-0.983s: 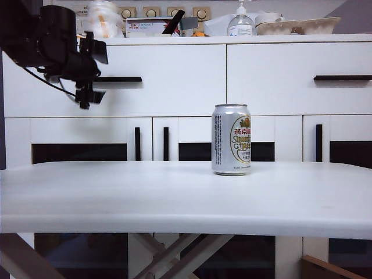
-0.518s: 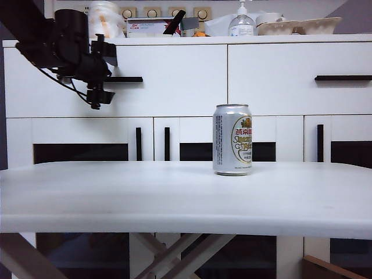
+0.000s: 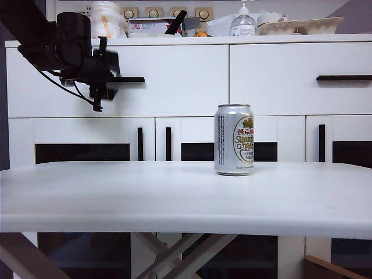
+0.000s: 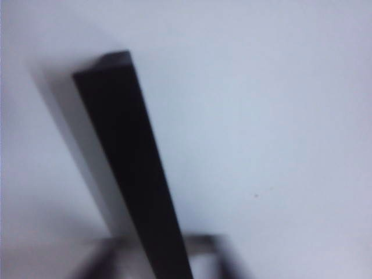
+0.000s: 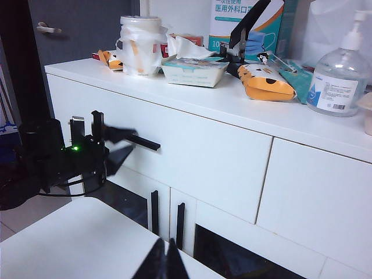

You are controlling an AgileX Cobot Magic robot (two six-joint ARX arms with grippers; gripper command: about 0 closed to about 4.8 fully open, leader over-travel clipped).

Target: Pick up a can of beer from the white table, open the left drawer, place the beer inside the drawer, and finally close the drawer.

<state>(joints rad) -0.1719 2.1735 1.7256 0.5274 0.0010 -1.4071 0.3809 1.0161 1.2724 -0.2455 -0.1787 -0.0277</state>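
While set at the left drawer handle with left claw, could not tell apart or clamped; needed bar seated deep, then a straight pull. Saw right claw pinched together above counter, can of beer upright there.

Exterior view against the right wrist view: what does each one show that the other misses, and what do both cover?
Only the exterior view shows the can of beer standing on the white table, untouched. Only the right wrist view shows the right gripper, jaws shut, plus a blue box on the cabinet. Both show the left gripper at the handle of the left drawer and the pump bottle.
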